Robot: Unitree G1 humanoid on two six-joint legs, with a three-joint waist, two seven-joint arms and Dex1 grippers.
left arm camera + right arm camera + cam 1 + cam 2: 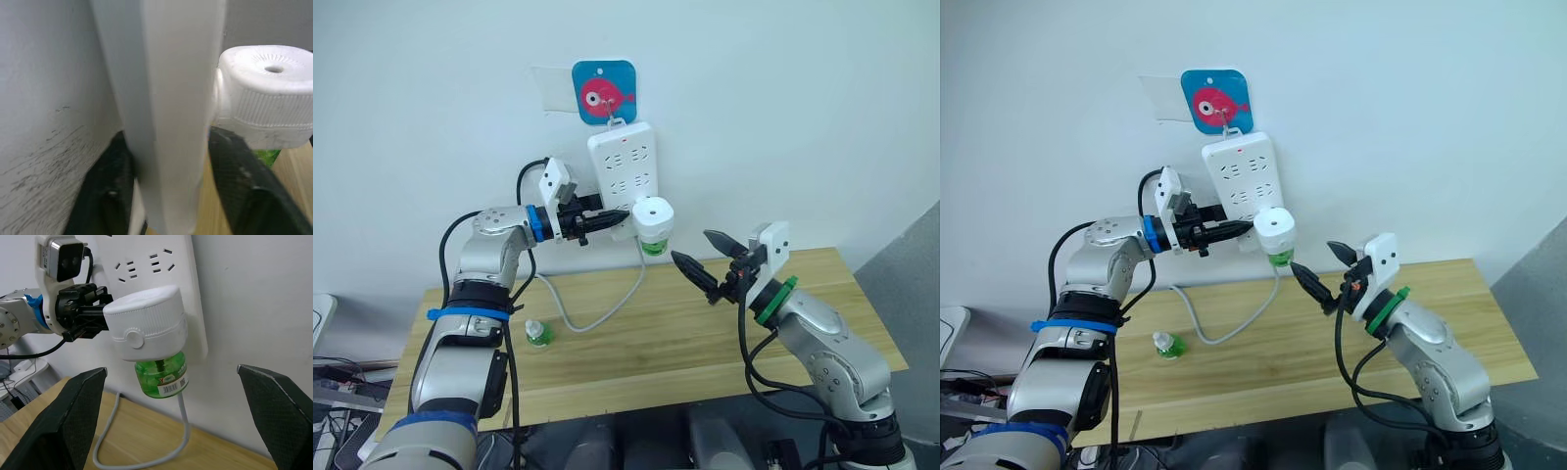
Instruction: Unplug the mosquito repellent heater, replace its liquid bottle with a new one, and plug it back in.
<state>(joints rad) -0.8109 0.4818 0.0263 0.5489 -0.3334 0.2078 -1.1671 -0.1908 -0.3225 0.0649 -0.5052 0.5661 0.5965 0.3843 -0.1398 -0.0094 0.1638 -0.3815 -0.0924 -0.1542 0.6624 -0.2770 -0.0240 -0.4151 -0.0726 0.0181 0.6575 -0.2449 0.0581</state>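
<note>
The white mosquito repellent heater (653,213) is plugged into the lower right of a white power strip (625,166) hanging on the wall. A green liquid bottle (161,377) is screwed in under it. My left gripper (615,217) comes in from the left, its fingers (112,186) clamped on either side of the strip's lower edge, right beside the heater. My right gripper (693,246) is open, a short way to the right of and slightly below the heater, pointing at it. A second small green bottle (538,335) stands on the table at the left.
The wooden table (705,333) runs below the wall. The strip's grey cable (597,318) loops down onto it. A blue square hook with a pink fish (604,93) holds the strip.
</note>
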